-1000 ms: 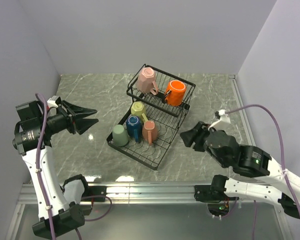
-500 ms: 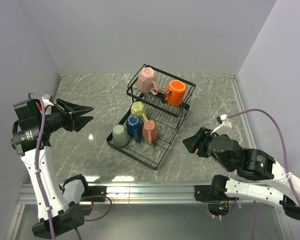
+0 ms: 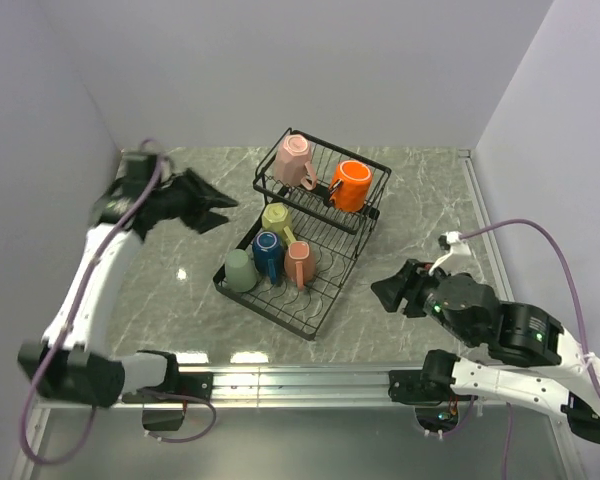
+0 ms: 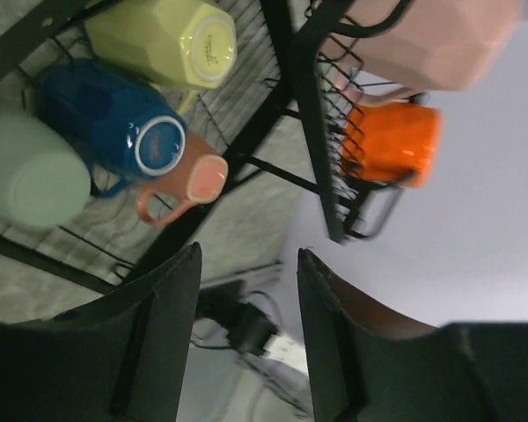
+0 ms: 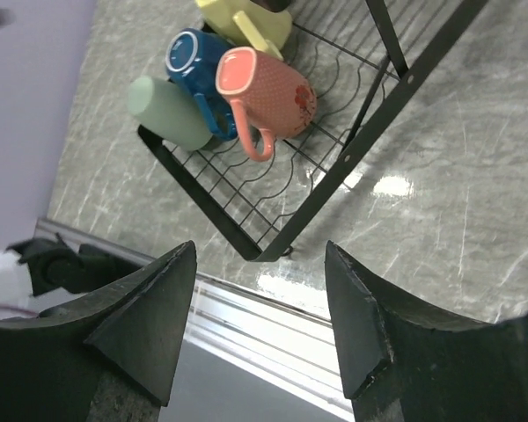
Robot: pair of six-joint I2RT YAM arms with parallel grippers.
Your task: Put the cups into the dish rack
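Note:
The black wire dish rack (image 3: 325, 298) stands mid-table. Its flat tray holds a pale green cup (image 3: 240, 270), a blue cup (image 3: 268, 252), a yellow-green cup (image 3: 277, 217) and a salmon cup (image 3: 302, 262). Its raised basket holds a pink cup (image 3: 294, 160) and an orange cup (image 3: 351, 185). My left gripper (image 3: 220, 211) is open and empty, raised just left of the rack. My right gripper (image 3: 388, 291) is open and empty, right of the rack's near corner. The left wrist view shows the blue cup (image 4: 114, 123) and orange cup (image 4: 392, 141); the right wrist view shows the salmon cup (image 5: 268, 92).
Grey walls close in the marble table (image 3: 170, 290) on three sides. A metal rail (image 3: 300, 380) runs along the near edge between the arm bases.
My left arm swung down and to the right, from the far left side to just beside the rack. My right gripper drew back slightly toward the near edge. The cups have not moved.

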